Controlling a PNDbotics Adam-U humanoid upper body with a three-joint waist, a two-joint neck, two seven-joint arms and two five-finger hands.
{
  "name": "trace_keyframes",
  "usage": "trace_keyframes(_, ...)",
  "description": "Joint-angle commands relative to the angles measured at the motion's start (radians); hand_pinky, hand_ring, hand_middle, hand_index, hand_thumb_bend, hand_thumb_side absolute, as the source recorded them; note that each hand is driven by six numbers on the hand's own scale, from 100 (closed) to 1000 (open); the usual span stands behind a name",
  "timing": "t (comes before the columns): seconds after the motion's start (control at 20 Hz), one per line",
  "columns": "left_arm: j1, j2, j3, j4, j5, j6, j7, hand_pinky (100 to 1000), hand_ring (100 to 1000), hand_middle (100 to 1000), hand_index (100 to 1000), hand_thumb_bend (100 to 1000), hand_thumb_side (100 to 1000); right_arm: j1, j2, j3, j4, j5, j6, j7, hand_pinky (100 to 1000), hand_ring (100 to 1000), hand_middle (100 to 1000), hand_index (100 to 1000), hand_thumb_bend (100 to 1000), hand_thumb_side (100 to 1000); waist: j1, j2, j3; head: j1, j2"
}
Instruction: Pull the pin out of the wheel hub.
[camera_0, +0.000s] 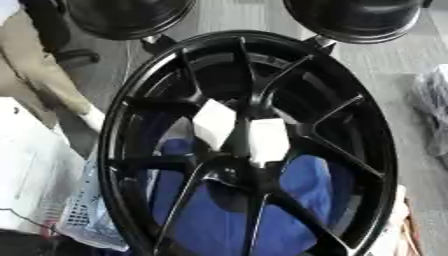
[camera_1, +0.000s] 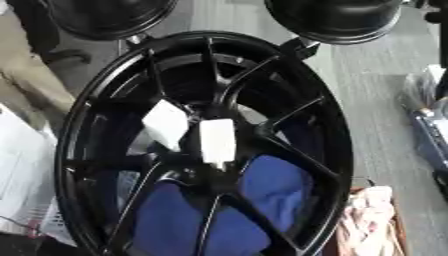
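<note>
A large black wheel hub (camera_0: 236, 37) with thin spokes fills both views, standing tilted towards me. At its centre two white blocky pieces stick out side by side, a left one (camera_0: 214, 124) and a right one (camera_0: 269, 141). I cannot tell which of them is the pin. Blue cloth (camera_0: 210, 225) shows through the lower spokes behind the hub. Neither of my hands shows in either view.
Two black round objects (camera_0: 131, 17) (camera_0: 354, 17) sit just beyond the hub's top edge. A white mesh basket (camera_0: 83, 215) and a white sheet (camera_0: 31, 170) lie at the left. A pinkish bundle (camera_1: 367, 220) lies at the lower right, with grey floor beyond.
</note>
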Motion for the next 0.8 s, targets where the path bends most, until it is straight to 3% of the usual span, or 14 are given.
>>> trace_keyframes(0.05,0.042,0.111,0.061,0.021,-0.016,-0.009,0.051,618,408,466,642,100,270,-0.004,-0.034,-0.02,-0.012,0.011,0.032,-0.037,582,600,539,634,100,743,0.0,-0.016,0.001,-0.011,0.006)
trace_keyframes(0.4,0.179,0.174,0.073,0.058,-0.084,-0.031,0.054,647,466,515,679,100,206,-0.016,-0.028,-0.019,-0.012,0.009,0.032,-0.037,582,600,539,634,100,742,-0.01,-0.008,-0.008,-0.012,-0.002)
trace_keyframes(0.45,0.195,0.178,0.07,0.062,-0.102,-0.036,0.051,658,480,524,687,100,100,-0.018,-0.027,-0.018,-0.012,0.009,0.032,-0.037,581,599,539,634,100,749,-0.012,-0.007,-0.01,-0.012,-0.005)
trace_keyframes(0.5,0.209,0.18,0.069,0.066,-0.116,-0.041,0.042,661,484,530,690,100,202,-0.019,-0.027,-0.018,-0.012,0.009,0.032,-0.037,581,599,539,634,100,742,-0.013,-0.006,-0.011,-0.012,-0.007)
trace_keyframes(0.6,0.23,0.183,0.07,0.074,-0.139,-0.05,0.027,687,520,561,716,100,195,-0.02,-0.026,-0.019,-0.012,0.009,0.032,-0.037,582,599,539,634,100,742,-0.015,-0.005,-0.014,-0.013,-0.009)
trace_keyframes(0.65,0.24,0.186,0.069,0.077,-0.151,-0.056,0.018,774,639,671,775,100,221,-0.02,-0.026,-0.019,-0.012,0.009,0.031,-0.037,581,599,539,634,100,742,-0.016,-0.004,-0.015,-0.013,-0.01)
trace_keyframes(0.75,0.256,0.191,0.067,0.083,-0.18,-0.074,-0.01,895,832,808,835,100,318,-0.022,-0.025,-0.019,-0.012,0.009,0.03,-0.037,581,599,539,634,100,743,-0.016,-0.003,-0.016,-0.012,-0.012)
trace_keyframes(0.8,0.262,0.194,0.069,0.086,-0.196,-0.084,-0.024,924,875,838,852,129,343,-0.022,-0.024,-0.019,-0.012,0.008,0.029,-0.037,581,599,539,634,100,743,-0.016,-0.003,-0.016,-0.013,-0.013)
